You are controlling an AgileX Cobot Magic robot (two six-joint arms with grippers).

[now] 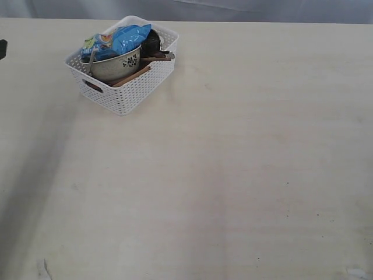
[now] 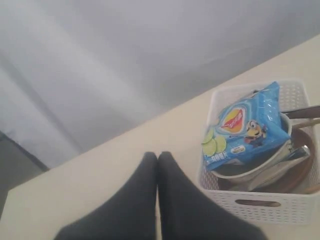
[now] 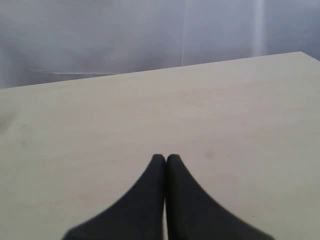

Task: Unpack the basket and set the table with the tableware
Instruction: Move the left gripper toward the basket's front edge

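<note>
My left gripper (image 2: 158, 156) and right gripper (image 3: 166, 157) are both pressed together, holding nothing. The basket (image 1: 137, 93) sits at the table's (image 1: 233, 175) far left, still packed. On top lies a light, crinkly snack bag (image 2: 245, 125), likely slippery, best pinched at an edge. The bowl (image 1: 119, 67) beneath looks rigid, perhaps breakable; I'd take its rim. The pale tabletop offers wide bare room.
</note>
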